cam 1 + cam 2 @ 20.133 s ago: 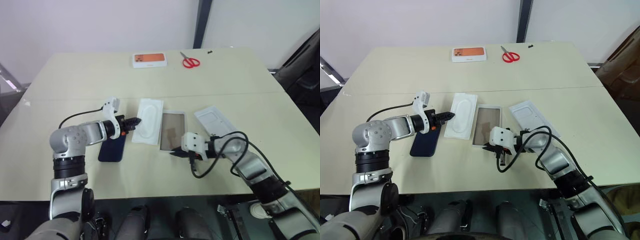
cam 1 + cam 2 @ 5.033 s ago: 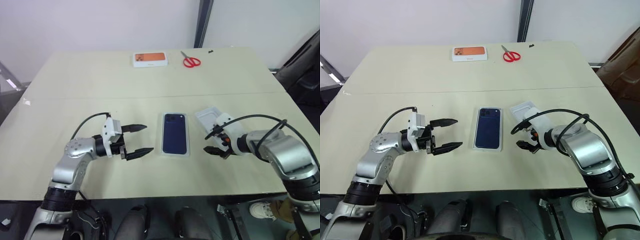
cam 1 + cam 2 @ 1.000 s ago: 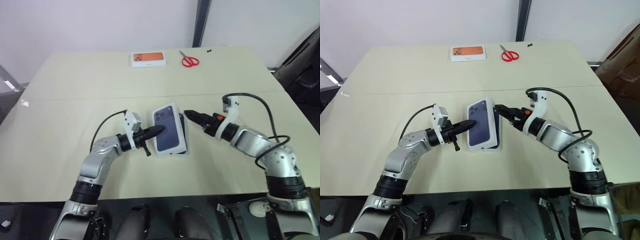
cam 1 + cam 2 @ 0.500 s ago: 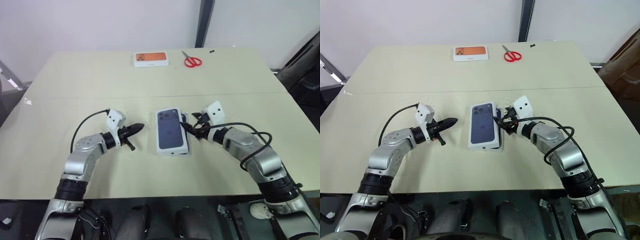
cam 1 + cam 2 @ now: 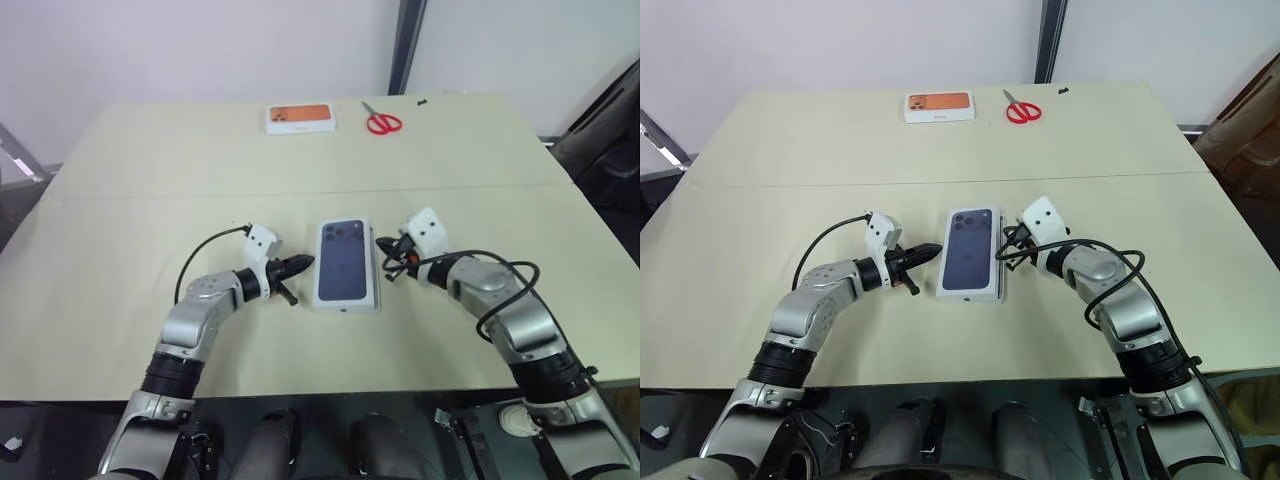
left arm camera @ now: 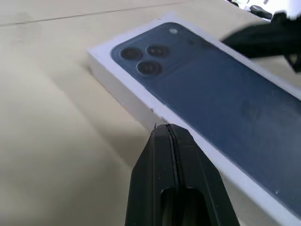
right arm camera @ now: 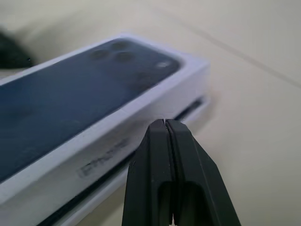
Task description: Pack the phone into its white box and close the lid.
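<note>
Centrally, lid between two pinched-together hands; scissors well behind.

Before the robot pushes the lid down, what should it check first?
1. Lid sits over the white box: ok.
2. Lid fully down: not ok, a dark gap shows along its bottom edge in the right wrist view.
3. Left gripper shut, beside the lid's left edge: ok.
4. Right gripper shut, beside the lid's right edge: ok.
5. Phone lying flat inside: cannot tell, the lid hides it.
</note>
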